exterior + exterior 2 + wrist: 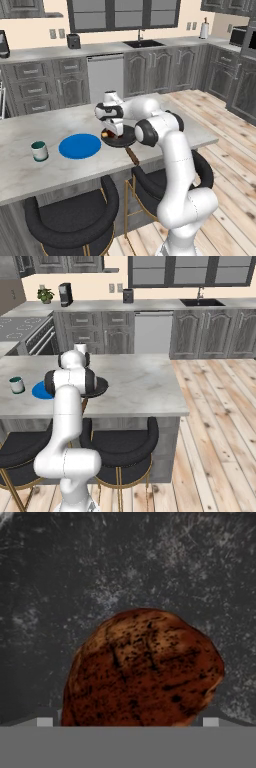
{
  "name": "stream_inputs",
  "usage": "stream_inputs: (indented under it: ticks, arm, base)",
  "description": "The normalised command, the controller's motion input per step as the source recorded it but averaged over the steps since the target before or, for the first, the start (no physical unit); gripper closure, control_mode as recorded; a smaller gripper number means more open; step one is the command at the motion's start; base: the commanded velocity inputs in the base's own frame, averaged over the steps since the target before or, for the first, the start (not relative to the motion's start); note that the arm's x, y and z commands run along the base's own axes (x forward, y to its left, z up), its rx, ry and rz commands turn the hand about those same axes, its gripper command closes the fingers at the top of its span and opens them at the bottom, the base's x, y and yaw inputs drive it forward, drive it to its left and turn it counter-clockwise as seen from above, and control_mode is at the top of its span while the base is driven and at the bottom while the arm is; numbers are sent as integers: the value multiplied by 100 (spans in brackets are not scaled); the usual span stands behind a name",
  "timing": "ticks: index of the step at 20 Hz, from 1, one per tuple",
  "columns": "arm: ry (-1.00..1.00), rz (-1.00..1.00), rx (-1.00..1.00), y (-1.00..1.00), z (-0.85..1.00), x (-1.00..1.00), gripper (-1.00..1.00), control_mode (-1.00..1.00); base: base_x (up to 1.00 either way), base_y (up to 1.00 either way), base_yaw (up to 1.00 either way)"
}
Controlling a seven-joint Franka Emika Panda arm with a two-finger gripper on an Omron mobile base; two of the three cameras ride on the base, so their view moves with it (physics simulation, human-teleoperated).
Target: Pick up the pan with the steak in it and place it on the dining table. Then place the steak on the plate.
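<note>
No lettering, label, brand mark, number or sign can be read anywhere in these kitchen views. The teal-banded mug (39, 150) on the worktop (30, 170) bears a plain colour band and nothing written. The small dark appliances along the back counter, among them the coffee machine (65, 294), are too small and soft to show whether any maker's mark stands on them; none appears legible. The wall outlets (56, 33) and the cabinet fronts (150, 70) carry no visible writing.
</note>
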Motion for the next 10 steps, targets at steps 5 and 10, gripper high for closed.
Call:
stream_inputs:
  ticks: [5, 10]
  arm:
    - [0, 0, 0, 0, 0, 0, 100, -100]
    - [-1, 0, 2, -1, 7, -3, 100, -100]
  base:
    - [0, 0, 0]
    - [0, 0, 0]
